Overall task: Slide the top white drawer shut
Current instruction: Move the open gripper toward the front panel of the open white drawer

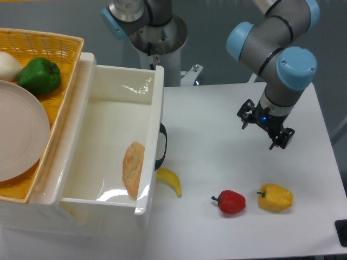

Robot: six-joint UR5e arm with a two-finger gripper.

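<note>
Gripper (266,127) of the arm hung above the white table (217,135) on the right side, and it held nothing. The fingers were small and dark in this view, but I could tell that they stood apart. Below the gripper, well apart from it, a yellow bell pepper (275,197) lay on the table, and a red bell pepper (231,202) lay just beside it on the left. A banana (171,181) lay further to the left, near the front of the drawer.

The top white drawer (97,108) was far to the left of the gripper, with bare table between them. It stood pulled out, and its curved black handle (161,146) faced toward the gripper's side. Inside, a piece of bread (132,169) leaned against the front wall. Behind the drawer, a yellow wicker basket (65,59) held a green bell pepper (39,76), a pale plate (19,130) and a white round thing (8,65).
</note>
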